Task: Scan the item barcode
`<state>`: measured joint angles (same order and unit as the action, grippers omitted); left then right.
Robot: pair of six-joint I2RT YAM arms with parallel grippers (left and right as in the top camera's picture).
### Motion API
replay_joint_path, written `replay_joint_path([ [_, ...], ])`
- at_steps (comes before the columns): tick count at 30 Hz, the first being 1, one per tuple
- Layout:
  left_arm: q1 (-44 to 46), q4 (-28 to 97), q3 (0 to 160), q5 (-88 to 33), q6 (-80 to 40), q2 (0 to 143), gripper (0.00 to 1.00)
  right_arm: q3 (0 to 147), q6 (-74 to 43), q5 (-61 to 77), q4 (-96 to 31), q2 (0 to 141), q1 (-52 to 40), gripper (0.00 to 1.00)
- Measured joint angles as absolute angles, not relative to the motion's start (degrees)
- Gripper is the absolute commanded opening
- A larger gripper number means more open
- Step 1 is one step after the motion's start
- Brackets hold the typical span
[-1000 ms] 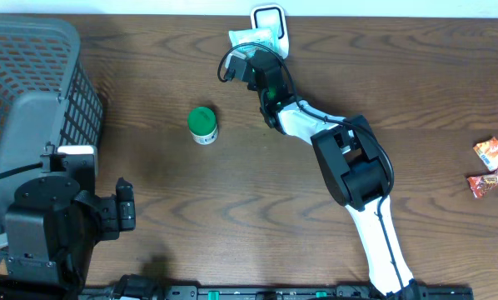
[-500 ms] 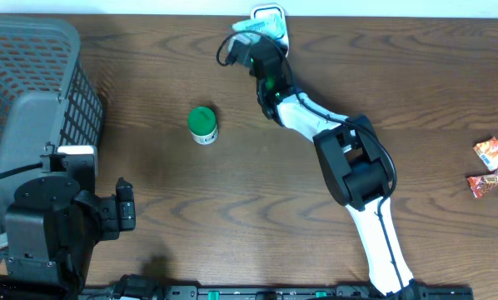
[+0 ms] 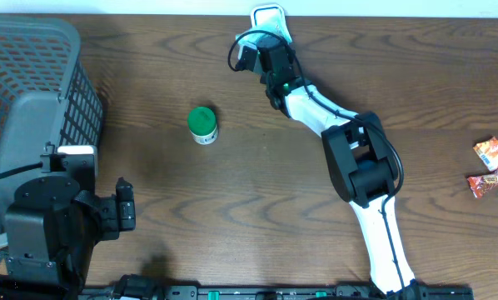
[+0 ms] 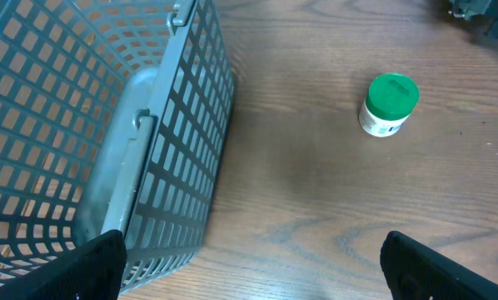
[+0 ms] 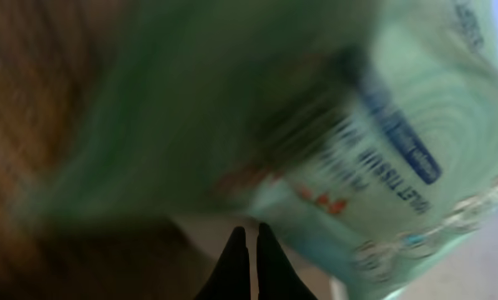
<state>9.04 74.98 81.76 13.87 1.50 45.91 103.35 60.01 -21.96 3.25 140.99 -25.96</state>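
My right gripper (image 3: pixel 261 43) reaches to the far edge of the table, right by the white scanner (image 3: pixel 268 15). In the right wrist view a blurred pale green tissue packet (image 5: pixel 332 125) fills the frame just beyond my right gripper (image 5: pixel 247 242), whose black fingers stand pressed together. The packet has travelled with the gripper, so it hangs from it. From overhead the packet is partly hidden under the arm. My left gripper (image 4: pixel 261 275) stays wide open and empty over bare wood near the front left (image 3: pixel 124 215).
A grey mesh basket (image 3: pixel 24 100) fills the left side and shows close in the left wrist view (image 4: pixel 66 125). A small green-lidded bottle (image 3: pixel 202 123) stands mid-table (image 4: pixel 388 104). Two orange snack packets (image 3: pixel 492 154) lie at the right edge.
The right gripper has carried the tissue packet slightly to the right, by the scanner. The packet is still partly in overhead sight. The left arm has not moved.
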Motion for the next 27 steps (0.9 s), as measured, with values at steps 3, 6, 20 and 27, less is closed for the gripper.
replay_joint_path([
  [3,9.0,75.0,81.8,13.9,1.5,45.9,0.98,103.4,58.8,-20.8,2.8,141.0,-25.6,0.01],
  [6,9.0,75.0,81.8,13.9,1.5,45.9,0.98,103.4,58.0,-20.7,1.9,141.0,-25.7,0.01],
  [20,9.0,75.0,81.8,13.9,1.5,45.9,0.98,103.5,38.4,-14.0,-25.6,127.5,-25.8,0.99],
  [27,9.0,75.0,81.8,13.9,1.5,45.9,0.98,104.2,12.1,-4.0,-29.6,123.8,-26.4,0.99],
])
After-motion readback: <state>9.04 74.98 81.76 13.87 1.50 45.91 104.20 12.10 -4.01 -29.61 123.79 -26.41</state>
